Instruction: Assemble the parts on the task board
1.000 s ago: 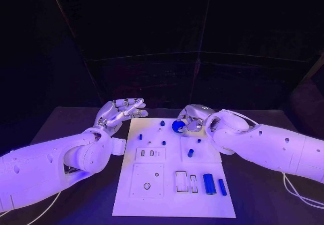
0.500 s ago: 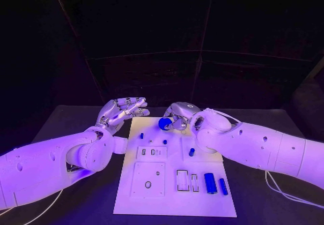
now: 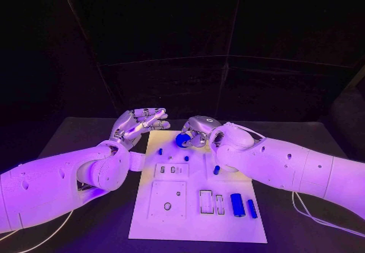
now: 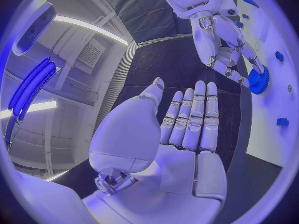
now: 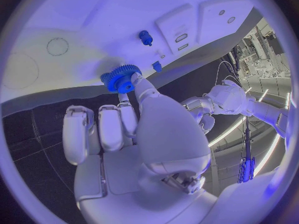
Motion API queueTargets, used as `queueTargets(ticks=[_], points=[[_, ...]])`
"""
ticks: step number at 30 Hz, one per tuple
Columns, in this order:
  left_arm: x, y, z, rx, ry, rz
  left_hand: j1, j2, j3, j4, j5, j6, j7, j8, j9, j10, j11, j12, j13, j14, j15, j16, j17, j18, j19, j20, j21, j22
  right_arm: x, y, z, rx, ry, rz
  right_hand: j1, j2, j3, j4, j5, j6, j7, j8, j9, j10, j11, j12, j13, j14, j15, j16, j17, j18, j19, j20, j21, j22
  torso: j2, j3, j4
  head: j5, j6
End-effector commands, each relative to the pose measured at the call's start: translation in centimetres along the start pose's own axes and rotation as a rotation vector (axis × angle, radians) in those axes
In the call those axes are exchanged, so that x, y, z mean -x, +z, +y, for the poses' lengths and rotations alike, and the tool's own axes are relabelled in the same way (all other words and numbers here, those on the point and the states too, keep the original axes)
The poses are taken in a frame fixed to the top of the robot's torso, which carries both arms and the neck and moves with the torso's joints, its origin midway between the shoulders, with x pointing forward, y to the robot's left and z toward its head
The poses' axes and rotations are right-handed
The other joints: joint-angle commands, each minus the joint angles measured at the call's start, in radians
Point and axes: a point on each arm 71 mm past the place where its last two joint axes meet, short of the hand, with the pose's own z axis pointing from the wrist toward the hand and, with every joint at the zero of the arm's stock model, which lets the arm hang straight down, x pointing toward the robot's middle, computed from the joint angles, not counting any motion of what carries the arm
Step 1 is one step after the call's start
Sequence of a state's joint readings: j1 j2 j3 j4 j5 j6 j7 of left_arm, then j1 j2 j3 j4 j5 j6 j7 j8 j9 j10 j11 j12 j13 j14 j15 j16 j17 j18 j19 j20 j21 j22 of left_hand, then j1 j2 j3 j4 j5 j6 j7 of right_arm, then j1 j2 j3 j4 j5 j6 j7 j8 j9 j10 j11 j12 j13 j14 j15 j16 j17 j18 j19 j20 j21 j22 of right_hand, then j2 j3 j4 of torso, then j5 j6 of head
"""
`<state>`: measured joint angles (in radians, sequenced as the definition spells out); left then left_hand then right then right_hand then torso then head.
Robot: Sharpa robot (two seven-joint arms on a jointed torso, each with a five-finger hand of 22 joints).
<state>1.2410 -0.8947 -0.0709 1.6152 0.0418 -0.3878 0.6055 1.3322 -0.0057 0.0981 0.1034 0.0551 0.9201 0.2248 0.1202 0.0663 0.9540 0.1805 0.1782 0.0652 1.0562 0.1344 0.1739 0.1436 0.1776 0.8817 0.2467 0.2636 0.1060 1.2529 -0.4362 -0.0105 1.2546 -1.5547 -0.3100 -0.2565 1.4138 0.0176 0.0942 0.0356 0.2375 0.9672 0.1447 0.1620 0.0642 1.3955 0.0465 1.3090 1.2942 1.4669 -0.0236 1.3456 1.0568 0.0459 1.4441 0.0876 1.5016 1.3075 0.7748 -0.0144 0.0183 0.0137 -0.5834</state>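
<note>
two hands work over the task board: the right hand pinches a blue gear between thumb and a finger at the board's far end, and the left hand hovers just off the board's far left corner with its fingers straight, apart and holding nothing. in the right wrist view the gear sits at the fingertips, close over the white plate; whether it touches the surface cannot be told.

the likely trouble is the grip itself. the gear is held by little more than its rim, so a small twist on the way down could tip it, and it would then land askew on its seat rather than drop onto it. a slip would let it roll across the plate among the small blue pegs standing nearby. the fingers also hide the spot beneath the gear, so the alignment looks hard to judge.

the gear is a flat toothed disc with a raised hub, so it has no real long axis; what matters is its bore axis. in the right wrist view the hub face turns toward the camera, and the axis appears tilted rather than square to the board. it probably needs levelling before release.

two long blue pieces lie at the near right of the board, untouched.
</note>
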Motion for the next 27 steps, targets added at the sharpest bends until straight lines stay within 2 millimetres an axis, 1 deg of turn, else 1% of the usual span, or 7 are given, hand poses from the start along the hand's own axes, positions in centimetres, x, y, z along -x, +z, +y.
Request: queueTargets(ticks=[1, 8, 11, 16, 20, 23, 27], points=[[-0.07, 0.09, -0.13, -0.008, -0.003, 0.012, -0.003, 0.009, 0.000, -0.005, 0.000, 0.004, 0.005, -0.005, -0.002, -0.002, 0.002, -0.006, -0.001, -0.003, 0.005, -0.003, 0.002, 0.006, 0.006, 0.004, -0.006, -0.002, -0.30, 0.15, 0.22, -0.001, -0.018, 0.036, -0.013, -0.005, 0.011, 0.001, -0.013, 0.021, -0.005, -0.005, 0.002, 0.003, 0.004, -0.003, -0.002, 0.024, 0.000, 0.005, -0.004, -0.010, 0.008, 0.001, 0.005, 0.103, 0.000, 0.0002, -0.0010, 0.001, -0.003], [0.08, 0.11, -0.11, -0.006, -0.001, 0.009, -0.004, 0.010, 0.000, -0.005, 0.000, 0.004, 0.005, -0.006, -0.001, -0.002, 0.002, -0.006, -0.001, -0.003, 0.005, -0.004, 0.002, 0.006, 0.006, 0.004, -0.006, -0.002, -0.51, 0.34, 0.16, -0.019, -0.021, 0.045, -0.022, -0.014, 0.017, 0.003, -0.023, 0.011, 0.000, -0.013, 0.001, -0.004, 0.008, -0.012, -0.009, 0.021, 0.003, 0.000, -0.013, -0.009, 0.006, 0.004, 0.004, 0.101, 0.000, 0.0002, 0.0001, 0.000, -0.006], [0.11, 0.12, -0.11, -0.006, -0.001, 0.009, -0.004, 0.010, 0.000, -0.005, 0.000, 0.004, 0.005, -0.006, -0.001, -0.002, 0.002, -0.006, -0.001, -0.003, 0.005, -0.004, 0.002, 0.006, 0.006, 0.004, -0.006, -0.002, -0.49, 0.39, 0.08, -0.025, -0.020, 0.040, -0.029, -0.023, 0.019, 0.004, -0.031, -0.004, 0.005, -0.023, 0.000, -0.010, 0.012, -0.019, -0.015, 0.020, 0.006, -0.002, -0.017, -0.009, 0.005, 0.006, 0.004, 0.100, 0.000, 0.0003, -0.0001, 0.001, -0.006], [0.12, 0.12, -0.11, -0.006, -0.001, 0.009, -0.004, 0.010, 0.000, -0.005, 0.000, 0.004, 0.005, -0.006, -0.001, -0.002, 0.002, -0.006, -0.001, -0.003, 0.005, -0.004, 0.002, 0.006, 0.006, 0.004, -0.006, -0.002, -0.53, 0.47, 0.05, -0.031, -0.021, 0.041, -0.048, -0.042, 0.019, 0.010, -0.074, -0.045, 0.014, -0.044, 0.000, -0.021, 0.022, -0.029, -0.023, 0.018, 0.014, -0.005, -0.027, -0.008, 0.002, 0.014, 0.002, 0.097, 0.000, -0.0002, -0.0002, 0.001, -0.008], [0.13, 0.12, -0.11, -0.005, -0.001, 0.009, -0.004, 0.010, 0.000, -0.005, 0.000, 0.004, 0.005, -0.006, -0.001, -0.002, 0.002, -0.006, -0.001, -0.003, 0.005, -0.004, 0.002, 0.006, 0.006, 0.004, -0.006, -0.002, -0.56, 0.50, 0.01, -0.033, -0.022, 0.044, -0.061, -0.056, 0.010, 0.017, -0.076, -0.088, 0.023, -0.064, 0.000, -0.032, 0.030, -0.040, -0.034, 0.017, 0.021, -0.007, -0.033, -0.008, 0.000, 0.020, 0.000, 0.095, 0.000, 0.0001, -0.0002, 0.002, -0.008], [0.14, 0.12, -0.12, -0.005, -0.001, 0.009, -0.004, 0.010, 0.000, -0.005, 0.000, 0.004, 0.005, -0.006, -0.001, -0.002, 0.002, -0.007, -0.001, -0.003, 0.005, -0.004, 0.002, 0.006, 0.006, 0.004, -0.006, -0.002, -0.66, 0.52, 0.05, -0.031, -0.026, 0.056, -0.086, -0.072, -0.012, 0.036, -0.077, -0.144, 0.036, -0.088, -0.001, -0.044, 0.042, -0.051, -0.045, 0.015, 0.031, -0.011, -0.042, -0.007, -0.003, 0.029, -0.001, 0.093, 0.000, -0.0002, -0.0006, 0.002, -0.009], [0.15, 0.12, -0.12, -0.004, -0.001, 0.009, -0.004, 0.010, -0.001, -0.006, 0.000, 0.004, 0.005, -0.006, -0.002, -0.002, 0.002, -0.007, -0.001, -0.003, 0.005, -0.004, 0.002, 0.006, 0.006, 0.004, -0.006, -0.002, -0.79, 0.51, 0.12, -0.027, -0.030, 0.075, -0.110, -0.083, -0.037, 0.062, -0.076, -0.160, 0.042, -0.090, 0.002, -0.047, 0.048, -0.051, -0.047, 0.013, 0.037, -0.012, -0.047, -0.007, -0.004, 0.036, -0.002, 0.092, 0.000, 0.0001, -0.0006, 0.002, -0.010]])
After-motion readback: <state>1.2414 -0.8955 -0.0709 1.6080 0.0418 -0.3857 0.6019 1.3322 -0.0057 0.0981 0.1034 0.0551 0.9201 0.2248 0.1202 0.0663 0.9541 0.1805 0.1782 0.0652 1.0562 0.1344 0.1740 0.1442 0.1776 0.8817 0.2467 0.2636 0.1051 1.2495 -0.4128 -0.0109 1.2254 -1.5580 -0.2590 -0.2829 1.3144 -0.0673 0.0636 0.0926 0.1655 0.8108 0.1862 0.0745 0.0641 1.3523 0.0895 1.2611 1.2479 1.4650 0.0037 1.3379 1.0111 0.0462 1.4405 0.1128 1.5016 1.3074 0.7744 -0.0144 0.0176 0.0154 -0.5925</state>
